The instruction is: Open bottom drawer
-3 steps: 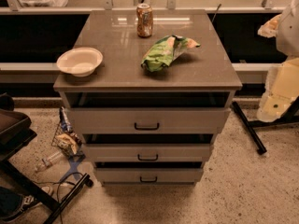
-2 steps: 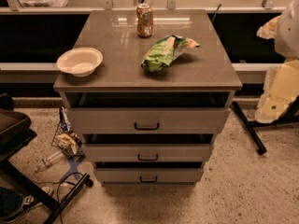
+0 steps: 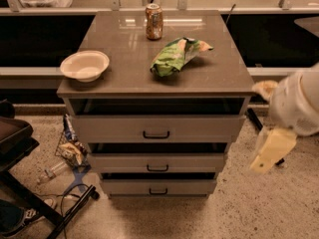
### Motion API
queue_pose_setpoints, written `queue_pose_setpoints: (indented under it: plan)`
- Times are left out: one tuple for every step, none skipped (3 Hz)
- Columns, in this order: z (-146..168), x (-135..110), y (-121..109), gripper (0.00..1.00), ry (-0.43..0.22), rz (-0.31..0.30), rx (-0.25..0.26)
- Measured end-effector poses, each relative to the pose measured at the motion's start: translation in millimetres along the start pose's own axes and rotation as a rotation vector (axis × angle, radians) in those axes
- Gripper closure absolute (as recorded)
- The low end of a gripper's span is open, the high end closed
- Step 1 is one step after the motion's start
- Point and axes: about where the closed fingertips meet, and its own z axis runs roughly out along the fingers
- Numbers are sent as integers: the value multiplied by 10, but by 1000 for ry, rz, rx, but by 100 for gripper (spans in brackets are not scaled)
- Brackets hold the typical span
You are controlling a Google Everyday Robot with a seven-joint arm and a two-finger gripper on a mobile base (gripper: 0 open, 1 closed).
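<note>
The bottom drawer [image 3: 158,186] is the lowest of three grey-beige fronts on the cabinet, with a small dark bar handle [image 3: 158,191]. A dark gap shows above it. The middle drawer [image 3: 157,162] and the top drawer [image 3: 157,128] sit above, each with a dark gap over it. My gripper [image 3: 271,151] hangs at the right of the cabinet, pale yellow below the white arm [image 3: 296,103]. It is about level with the top drawer, apart from the cabinet and touching nothing.
On the cabinet top [image 3: 124,78] stand a white bowl [image 3: 84,65], a soda can [image 3: 154,21] and a green chip bag [image 3: 177,55]. Litter and a bottle [image 3: 67,156] lie on the floor at the left beside a black frame [image 3: 20,148]. A dark counter runs behind.
The arm and gripper have moved down and a little left, closer to the cabinet's right side. The drawers and the things on top have not moved.
</note>
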Motion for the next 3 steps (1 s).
queue_pose_setpoints:
  plan:
    - [737,348,348,0,-101,19,-50]
    - [1422,601,486,0,-211,39,-44]
    - [2102,805,372,0,-298,70,10]
